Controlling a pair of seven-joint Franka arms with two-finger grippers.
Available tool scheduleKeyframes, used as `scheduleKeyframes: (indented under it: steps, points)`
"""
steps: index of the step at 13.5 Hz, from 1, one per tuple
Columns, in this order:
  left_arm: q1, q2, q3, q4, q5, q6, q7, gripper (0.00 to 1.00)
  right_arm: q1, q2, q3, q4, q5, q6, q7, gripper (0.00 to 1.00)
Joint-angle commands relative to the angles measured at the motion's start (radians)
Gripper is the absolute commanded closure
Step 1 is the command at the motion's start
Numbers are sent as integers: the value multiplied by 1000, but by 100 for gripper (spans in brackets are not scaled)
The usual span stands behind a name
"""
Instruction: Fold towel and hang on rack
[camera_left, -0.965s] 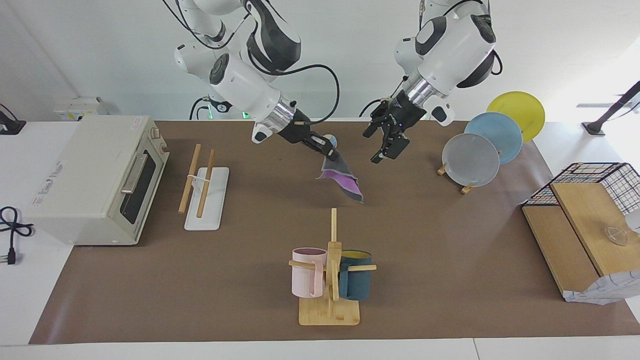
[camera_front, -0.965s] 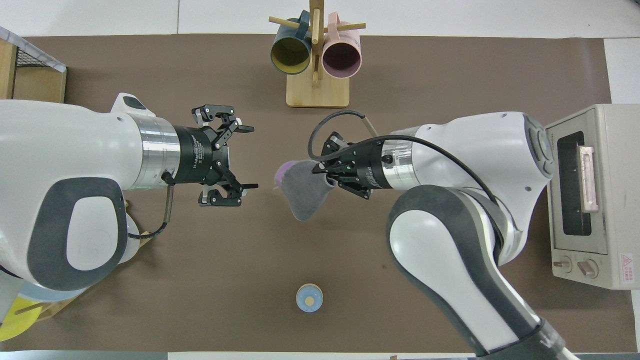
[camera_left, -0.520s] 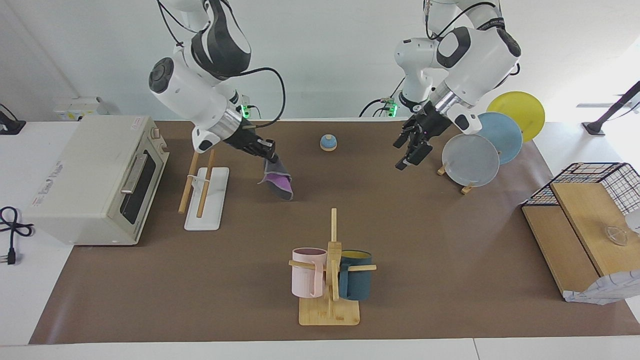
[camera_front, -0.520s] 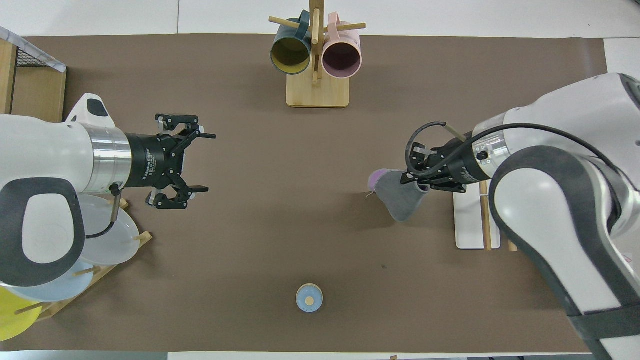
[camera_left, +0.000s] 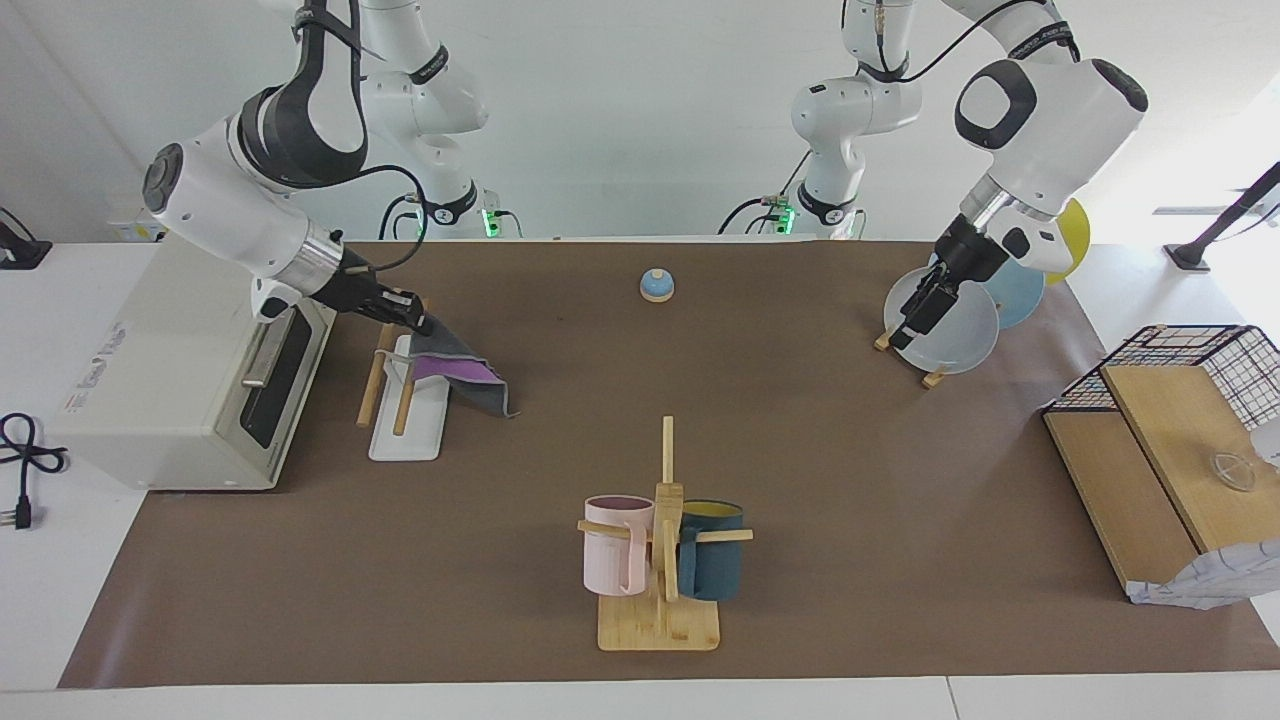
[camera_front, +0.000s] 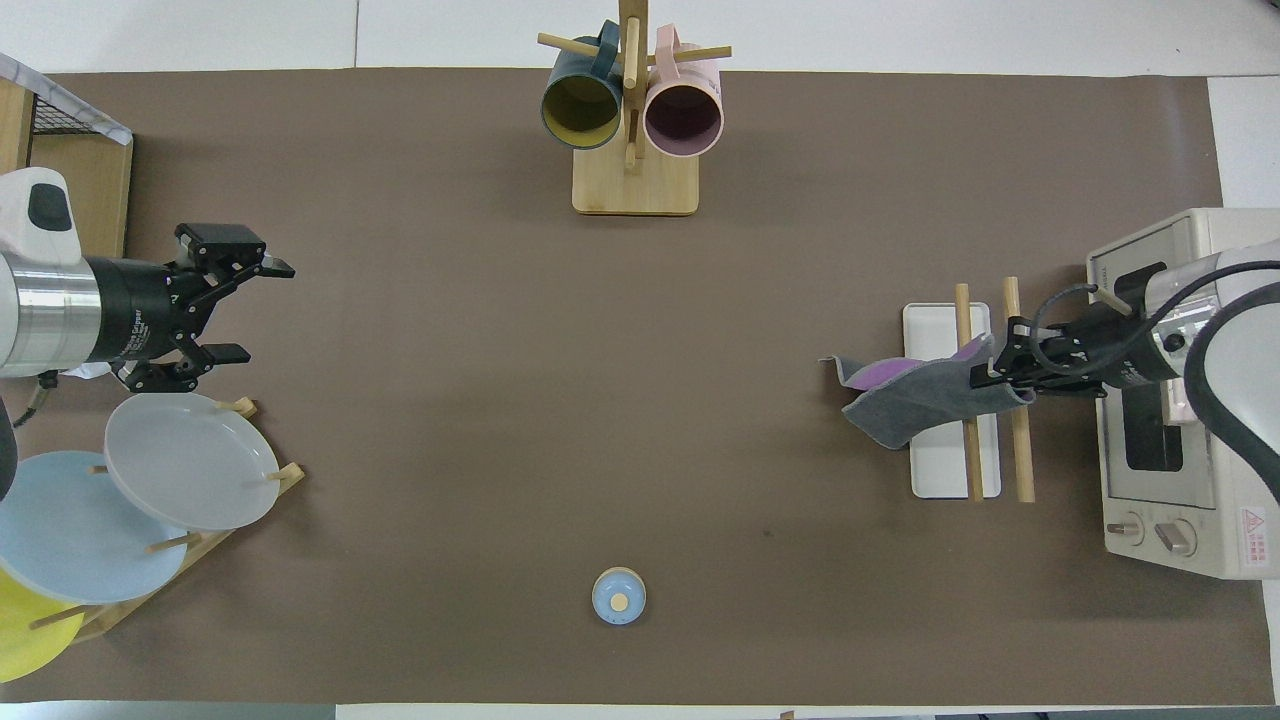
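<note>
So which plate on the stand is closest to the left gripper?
The grey plate, at the stand's end under the open left gripper; the blue plate and yellow plate sit further along.

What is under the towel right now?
The towel, held by the right claw, hangs over the rack. Beneath it lie the middle of the nearer rod, part of the white base and brown table; the covered rod stretch is hidden.

Robot lab: two bench-mounted arms (camera_left: 260, 200) (kitchenware props around).
</note>
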Motion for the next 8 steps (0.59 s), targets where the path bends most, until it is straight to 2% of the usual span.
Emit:
scheduleKeyframes:
  steps: [1,5,6,8]
  points:
    - [5,-12,-9,29,154,-67,174,0,-22,-25,12,-17,-104,5,-143,100]
    - [-27,70,-1,205,297,-270,434,0,-34,-31,11,-2,-302,16,-265,100]
    - [-59,96,19,262,326,-327,469,0,-45,-32,9,-2,-330,19,-290,100]
    - [-186,133,120,355,374,-431,518,0,-58,-29,9,10,-373,23,-334,100]
